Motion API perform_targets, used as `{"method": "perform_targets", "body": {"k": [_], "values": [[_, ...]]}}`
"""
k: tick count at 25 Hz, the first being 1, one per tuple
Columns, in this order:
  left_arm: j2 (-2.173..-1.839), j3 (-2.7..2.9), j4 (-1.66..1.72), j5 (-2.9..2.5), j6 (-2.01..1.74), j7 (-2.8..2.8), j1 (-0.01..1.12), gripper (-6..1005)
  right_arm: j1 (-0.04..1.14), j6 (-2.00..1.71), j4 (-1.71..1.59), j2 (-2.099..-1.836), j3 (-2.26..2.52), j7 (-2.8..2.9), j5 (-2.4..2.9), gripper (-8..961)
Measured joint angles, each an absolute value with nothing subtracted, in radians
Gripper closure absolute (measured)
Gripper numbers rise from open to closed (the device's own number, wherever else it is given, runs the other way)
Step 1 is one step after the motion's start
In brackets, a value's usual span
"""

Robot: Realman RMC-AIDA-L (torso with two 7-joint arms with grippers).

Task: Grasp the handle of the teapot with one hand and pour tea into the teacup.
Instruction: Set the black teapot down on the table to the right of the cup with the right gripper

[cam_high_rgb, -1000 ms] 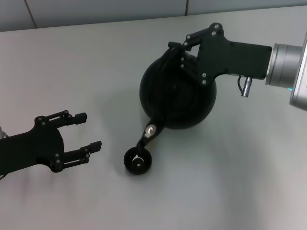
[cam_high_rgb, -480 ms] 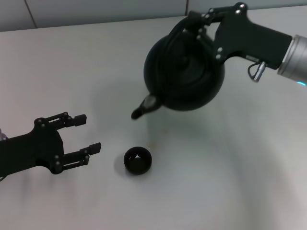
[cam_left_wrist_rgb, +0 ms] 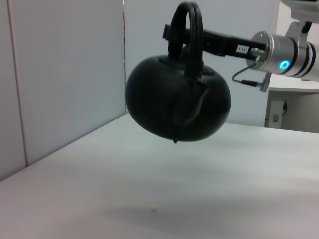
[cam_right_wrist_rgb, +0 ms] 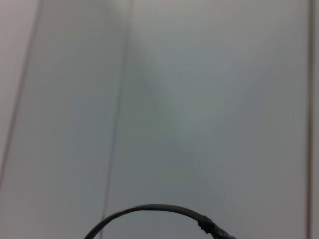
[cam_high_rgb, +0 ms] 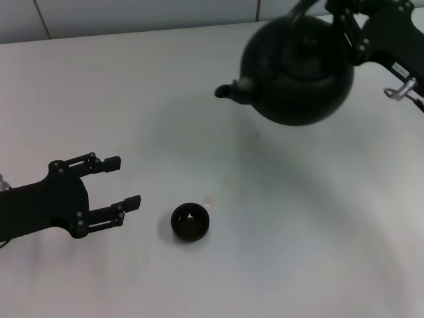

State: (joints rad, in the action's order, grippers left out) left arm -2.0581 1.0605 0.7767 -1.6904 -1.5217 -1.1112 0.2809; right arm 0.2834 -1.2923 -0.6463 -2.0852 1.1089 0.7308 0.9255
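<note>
The black teapot point(cam_high_rgb: 298, 76) hangs in the air over the far right of the table, roughly level, with its spout point(cam_high_rgb: 230, 90) pointing left. My right gripper point(cam_high_rgb: 339, 13) is shut on its arched handle point(cam_high_rgb: 299, 8) at the top right. The left wrist view shows the teapot point(cam_left_wrist_rgb: 177, 107) well clear of the table, hanging by its handle point(cam_left_wrist_rgb: 193, 35) from my right gripper point(cam_left_wrist_rgb: 173, 33). The small black teacup point(cam_high_rgb: 191, 222) stands on the table near the front, far below and left of the spout. My left gripper point(cam_high_rgb: 123, 182) is open and empty, just left of the teacup.
The pale table point(cam_high_rgb: 298, 232) runs back to a grey panelled wall point(cam_high_rgb: 132, 13). The teapot's faint shadow lies on the table right of the teacup. The right wrist view shows only wall panels and a thin dark arc point(cam_right_wrist_rgb: 154, 208) at its edge.
My right gripper has carried the teapot up and away to the back right. The spout, which was tipped down over the teacup, has levelled. The left arm and teacup have not moved.
</note>
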Motion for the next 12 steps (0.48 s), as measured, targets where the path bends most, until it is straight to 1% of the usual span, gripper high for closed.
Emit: {"method": "perform_targets", "body": {"k": [12], "values": [[-2.057, 1.063, 0.788, -1.696, -1.535, -1.115, 0.281, 263, 0.292, -1.253, -0.460, -2.084, 1.019, 0.736, 0.920, 863]]}}
